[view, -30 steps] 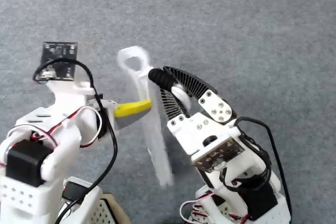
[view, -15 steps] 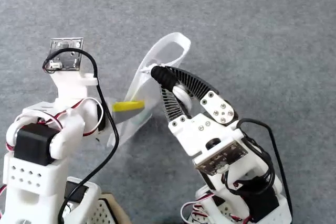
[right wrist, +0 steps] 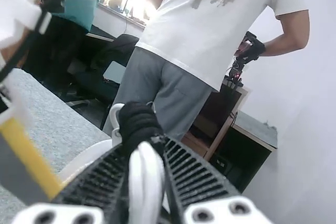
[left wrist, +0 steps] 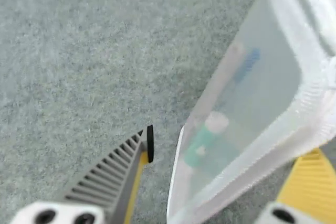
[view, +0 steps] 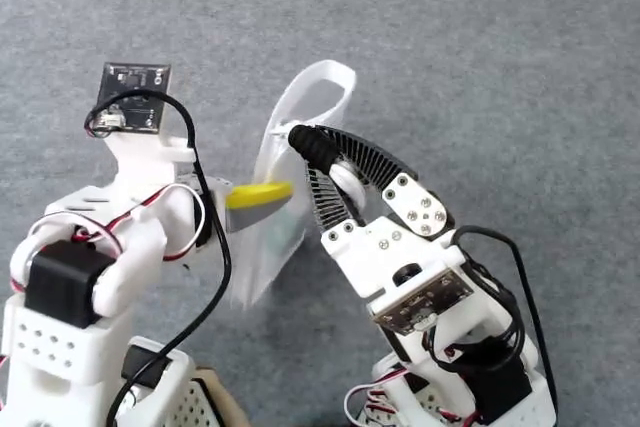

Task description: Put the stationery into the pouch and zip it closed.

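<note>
High view: right gripper [view: 303,143] is clamped on the black-wrapped white cord at the pouch's open mouth. The pouch slants down from it over the grey table [view: 500,97], with the left gripper [view: 255,197] at its side.

Left wrist view adds the contents. A green-and-white tube [left wrist: 206,137] and a blue-tipped pen [left wrist: 244,66] show through the translucent wall. Left jaws are spread wide, straddling the pouch's lower edge.

Right wrist view: jaws pinch a white cord with a black wrapping.

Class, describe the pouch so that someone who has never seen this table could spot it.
On the grey table, find the black-fingered right end effector. It clamps the cord of the pouch, a flat see-through bag held up on edge. Nothing else has a white-rimmed open mouth or stationery showing through.
</note>
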`<state>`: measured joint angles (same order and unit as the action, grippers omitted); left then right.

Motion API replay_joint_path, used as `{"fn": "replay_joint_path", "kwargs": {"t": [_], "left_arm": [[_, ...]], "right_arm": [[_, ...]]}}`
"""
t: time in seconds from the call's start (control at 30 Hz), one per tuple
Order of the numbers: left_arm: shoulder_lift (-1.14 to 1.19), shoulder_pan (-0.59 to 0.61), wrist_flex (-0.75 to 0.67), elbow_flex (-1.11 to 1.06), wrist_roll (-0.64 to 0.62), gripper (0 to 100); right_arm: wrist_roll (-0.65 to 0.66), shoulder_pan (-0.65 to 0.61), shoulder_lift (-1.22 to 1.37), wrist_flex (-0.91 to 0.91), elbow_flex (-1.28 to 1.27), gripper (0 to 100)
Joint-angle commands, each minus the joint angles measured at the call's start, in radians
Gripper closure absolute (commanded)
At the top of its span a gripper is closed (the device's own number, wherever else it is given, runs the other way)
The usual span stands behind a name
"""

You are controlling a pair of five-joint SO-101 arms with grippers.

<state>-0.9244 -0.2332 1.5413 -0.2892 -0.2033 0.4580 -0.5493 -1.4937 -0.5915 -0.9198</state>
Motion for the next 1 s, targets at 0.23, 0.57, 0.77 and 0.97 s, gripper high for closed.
{"fn": "replay_joint_path", "kwargs": {"t": [0.23,0.57,0.77,0.97], "left_arm": [[-0.003,-0.012,-0.084,0.074,0.006,59],[-0.002,-0.024,-0.132,0.091,0.006,59],[-0.002,-0.116,-0.137,0.108,0.006,59],[-0.002,-0.122,-0.187,0.097,0.008,59]], "right_arm": [[-0.009,0.000,-0.012,0.023,0.059,98.6],[-0.011,-0.002,-0.010,0.023,0.058,98.6],[-0.011,-0.002,-0.007,0.021,0.051,98.6],[-0.011,-0.002,-0.008,0.021,0.050,98.6]]}}
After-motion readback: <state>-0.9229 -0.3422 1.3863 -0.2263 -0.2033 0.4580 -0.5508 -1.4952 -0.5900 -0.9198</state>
